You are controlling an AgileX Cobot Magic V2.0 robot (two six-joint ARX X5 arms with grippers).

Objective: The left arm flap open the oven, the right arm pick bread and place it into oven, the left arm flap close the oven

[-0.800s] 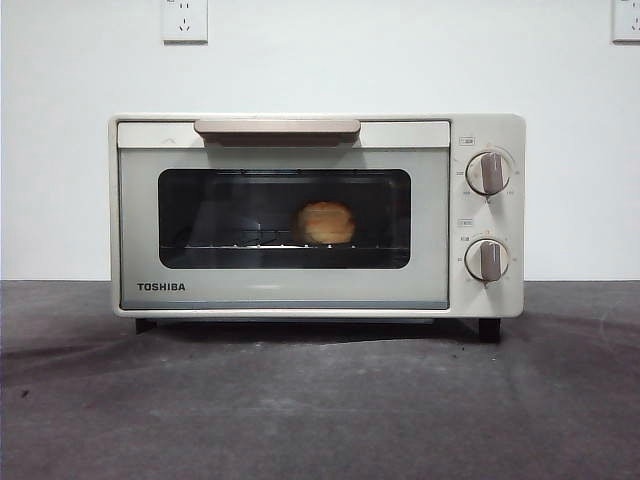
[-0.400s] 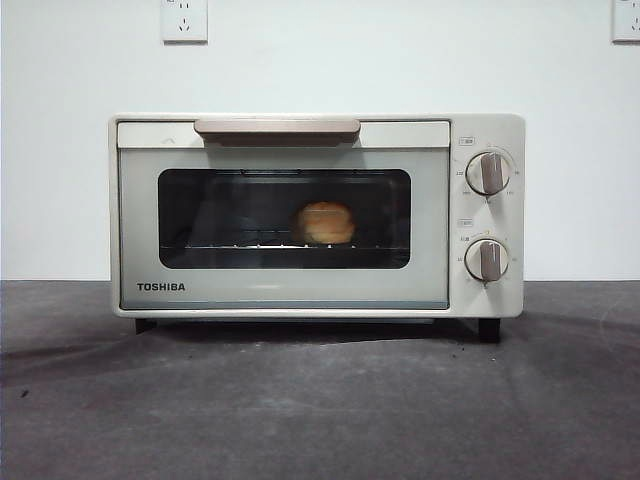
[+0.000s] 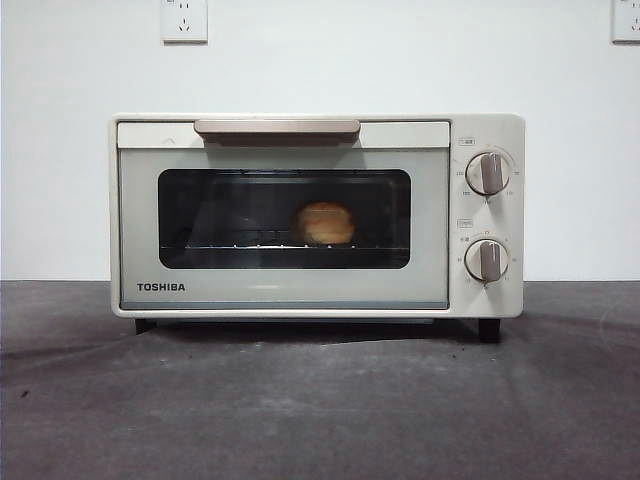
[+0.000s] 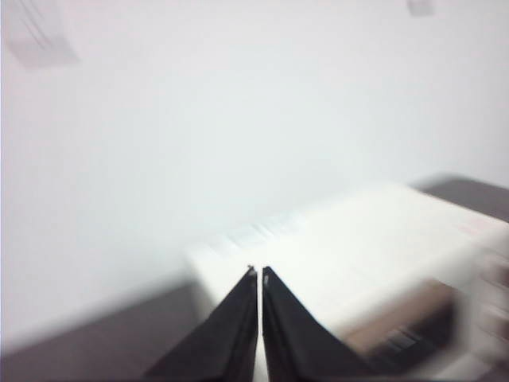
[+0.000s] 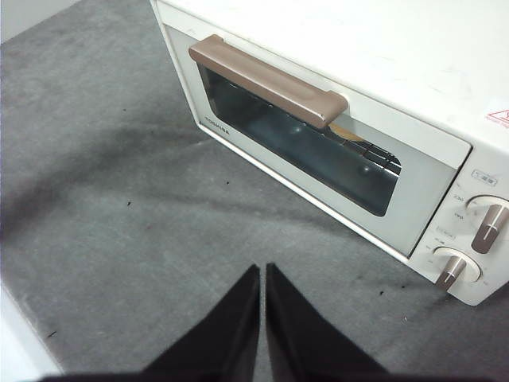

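Two grippers, and neither one is touching anything right now; the oven point(image 3: 316, 215) sits square on the dark grey table point(image 3: 320, 410), cream-white against the pale wall point(image 3: 400, 60), door flapped up and closed, the beige-brown handle point(image 3: 277, 127) running along the top edge of the door; through the dark glass window point(image 3: 230, 215) you can see the bread point(image 3: 325, 223), golden and lumpy, resting on the wire rack point(image 3: 240, 245) a little right of the window's middle; two round knobs point(image 3: 487, 173) are stacked on the panel at the right, and the TOSHIBA lettering point(image 3: 161, 287) sits low on the door's left corner; over to the left gripper point(image 4: 257, 273), jaws pinched together with only a hairline gap, nothing between them, held up above the oven's white top; that wrist picture is blurred, so little more can be read from it; the right gripper point(image 5: 263, 270) is also clenched on nothing, tips nearly touching, hanging over bare tabletop in front of the oven and well apart from the door; from that wrist you look down on the handle and catch a sliver of crust through the glass; wall sockets point(image 3: 184, 19) show high on the wall behind.
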